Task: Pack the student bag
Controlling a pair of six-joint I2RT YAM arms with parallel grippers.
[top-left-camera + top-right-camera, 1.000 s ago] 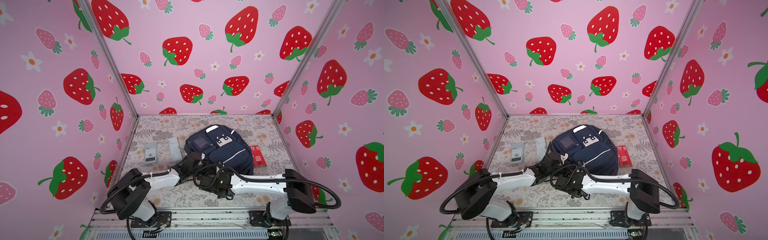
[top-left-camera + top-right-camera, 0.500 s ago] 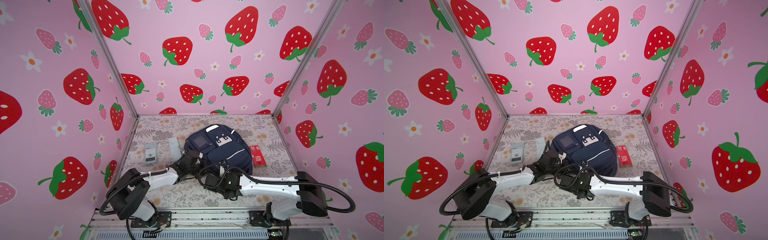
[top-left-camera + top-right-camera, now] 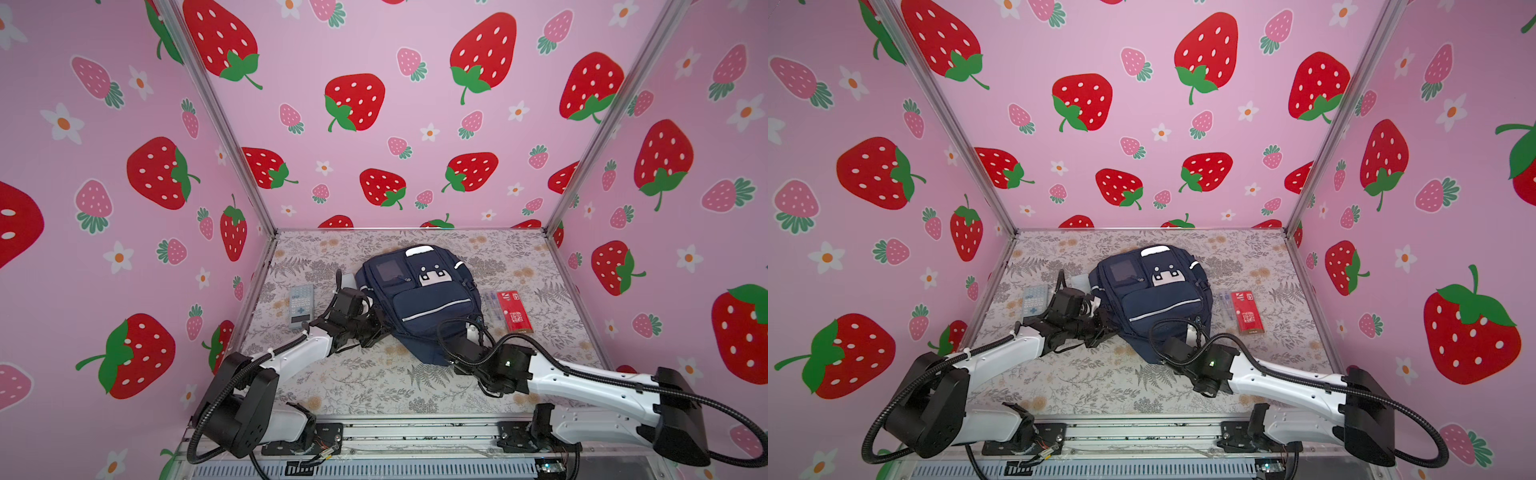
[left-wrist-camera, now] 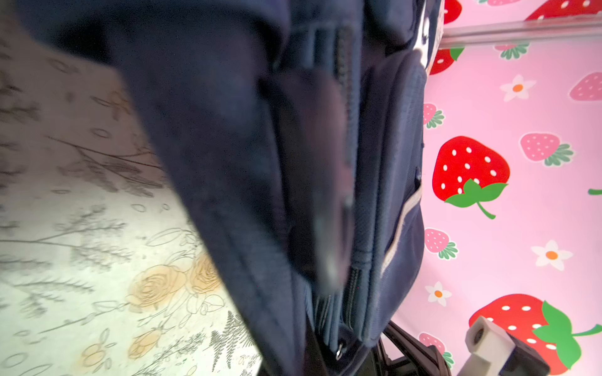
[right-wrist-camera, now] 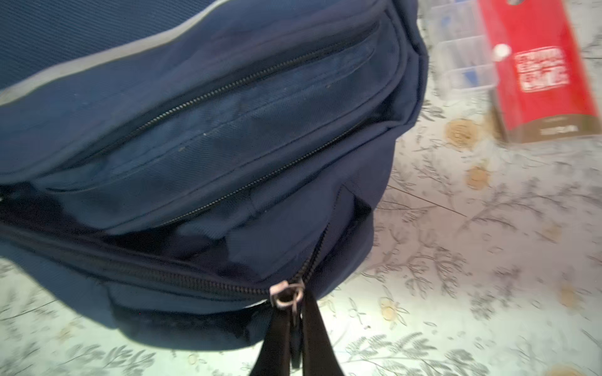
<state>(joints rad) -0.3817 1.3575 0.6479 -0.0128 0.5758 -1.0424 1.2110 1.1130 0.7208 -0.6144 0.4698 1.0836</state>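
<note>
The navy student bag (image 3: pixel 419 299) (image 3: pixel 1154 299) lies flat mid-table, cartoon-face patch up. My left gripper (image 3: pixel 380 328) (image 3: pixel 1106 326) presses against its left side, shut on a fold of the bag's fabric (image 4: pixel 228 162) beside a zip. My right gripper (image 3: pixel 451 353) (image 3: pixel 1167 347) is at the bag's near end. In the right wrist view its two black fingers (image 5: pixel 277 341) are shut on the metal zip pull (image 5: pixel 294 312) of the main compartment. The two zip rows part away from the slider, with a dark gap between them.
A grey calculator (image 3: pixel 301 305) lies left of the bag, by the left wall. To the bag's right lie a red box (image 3: pixel 515 311) (image 5: pixel 540 71) and a clear plastic case (image 3: pixel 492 305) (image 5: pixel 462 48). A pale flat item (image 3: pixel 1077 280) shows behind the left arm.
My right gripper has moved right along the bag's near end with the zip pull in it, and the arm's elbow has swung out to the right. The left gripper has stayed at the bag's left side.
</note>
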